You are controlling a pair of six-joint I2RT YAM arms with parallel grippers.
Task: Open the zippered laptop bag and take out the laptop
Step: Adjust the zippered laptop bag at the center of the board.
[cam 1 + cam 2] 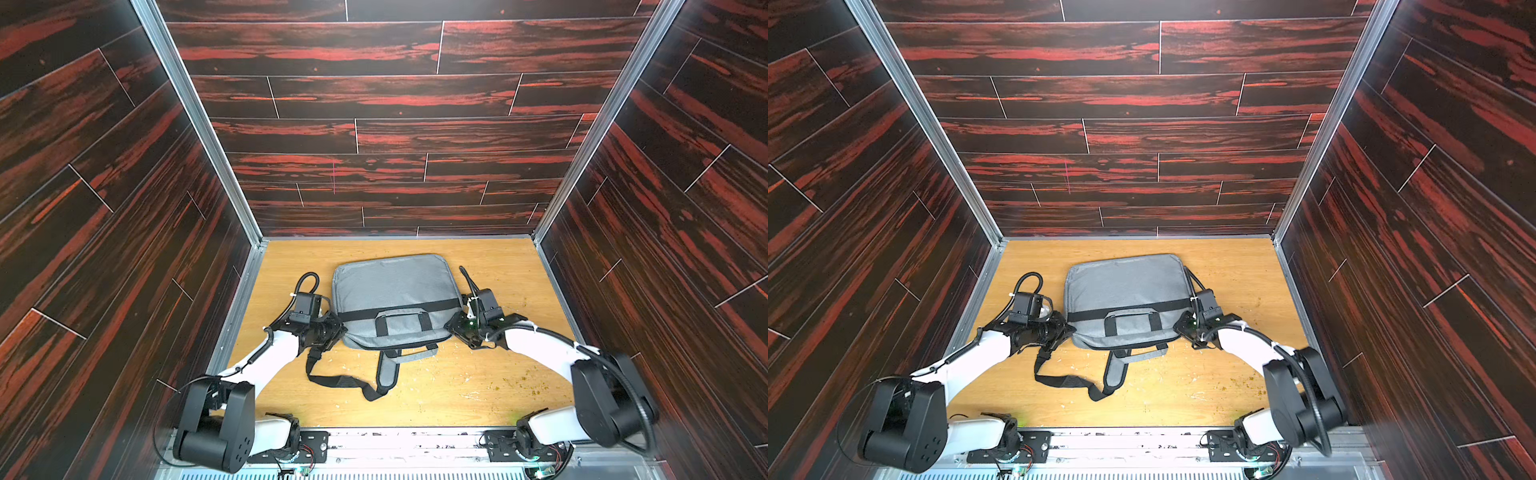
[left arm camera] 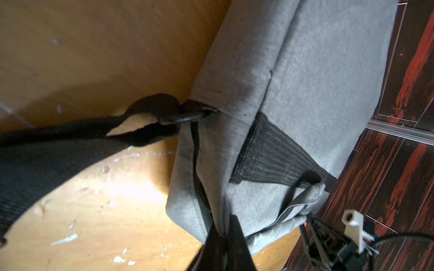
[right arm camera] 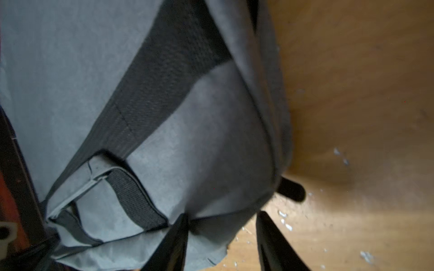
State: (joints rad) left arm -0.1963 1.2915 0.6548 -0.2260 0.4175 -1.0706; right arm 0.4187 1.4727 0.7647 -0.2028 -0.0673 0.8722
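Surface (image 1: pixel 478 386) first: your laptop bag (image 1: pixel 392 291) lies flat in the middle of it, long axis running crosswise between both arms, zipper (image 2: pixel 199 187) edge toward you and looking closed. No laptop in view, so I'd guess it's inside. Left arm (image 1: pixel 266 361) is at the left near corner, left jaws pinched shut on grey fabric beside the zipper. Right arm (image 1: pixel 540 345) is at the right near corner — right jaws parted, straddling that corner, gripping nothing. Shoulder strap (image 1: pixel 340 380) sprawls out front. A small black tab (image 3: pixel 291 190) pokes out just past the right jaws — maybe the pull, can't tell.
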